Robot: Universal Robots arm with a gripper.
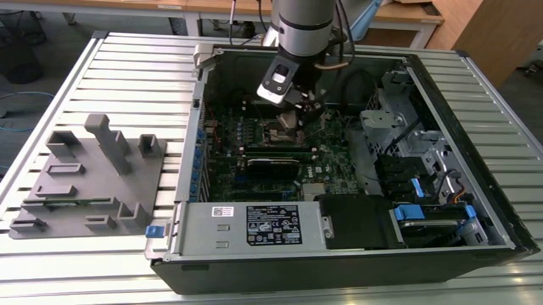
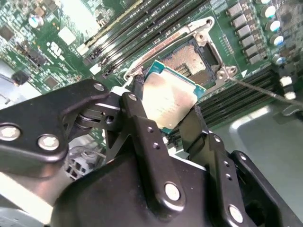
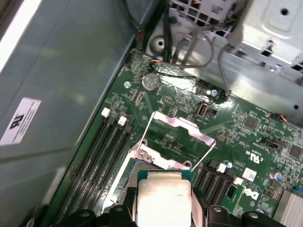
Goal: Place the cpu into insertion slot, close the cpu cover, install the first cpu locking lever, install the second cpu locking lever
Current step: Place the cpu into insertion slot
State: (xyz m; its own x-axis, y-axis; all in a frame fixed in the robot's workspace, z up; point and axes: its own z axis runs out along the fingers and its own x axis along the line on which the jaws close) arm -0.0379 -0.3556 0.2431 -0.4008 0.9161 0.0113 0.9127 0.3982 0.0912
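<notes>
The exterior view looks steeply down from high and well back onto the open computer case (image 1: pixel 339 276) lying on the slatted table (image 1: pixel 127 63). The arm (image 1: pixel 304 25) enters that view at the case's far edge. Both wrist views ride close above the motherboard (image 3: pixel 156 109) and look down along the gripper (image 2: pixel 165 101) from opposite sides. They share the cpu (image 2: pixel 168 97) (image 3: pixel 163 201) and the memory slots (image 2: pixel 142 19) (image 3: pixel 104 151). The second wrist view also takes in the insertion slot (image 2: pixel 194 59), and the first wrist view faces the metal drive cage (image 3: pixel 265 28).
</notes>
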